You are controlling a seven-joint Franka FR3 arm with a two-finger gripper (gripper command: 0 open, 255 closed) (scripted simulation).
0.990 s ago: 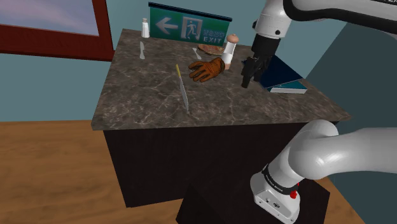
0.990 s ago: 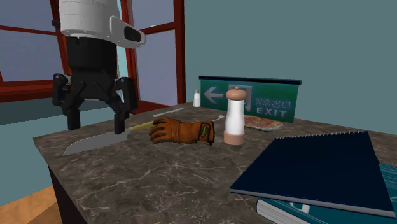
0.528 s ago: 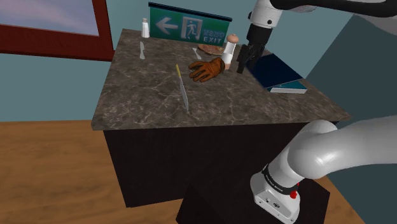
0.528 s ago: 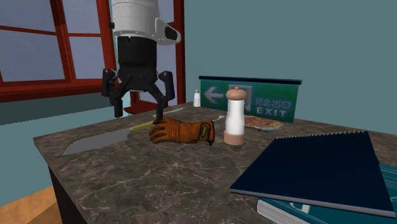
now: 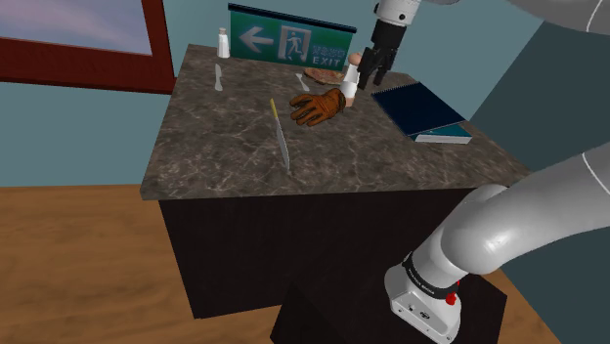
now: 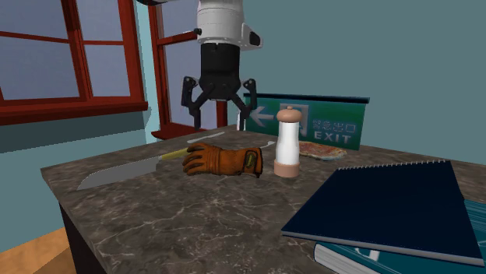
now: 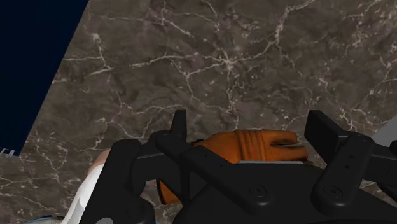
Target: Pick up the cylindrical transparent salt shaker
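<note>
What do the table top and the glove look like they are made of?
Table top: looks like smooth dark stone, perhaps marble, judging by the brown-grey surface with thin white veins. Glove: probably leather, matte, orange-brown with darker folds at the fingers; a synthetic cannot be excluded.

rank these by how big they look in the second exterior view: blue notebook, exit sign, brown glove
1. blue notebook, though it sits nearest the camera
2. exit sign
3. brown glove

Shoulder high behind stand, second low at counter, wrist downward
</note>
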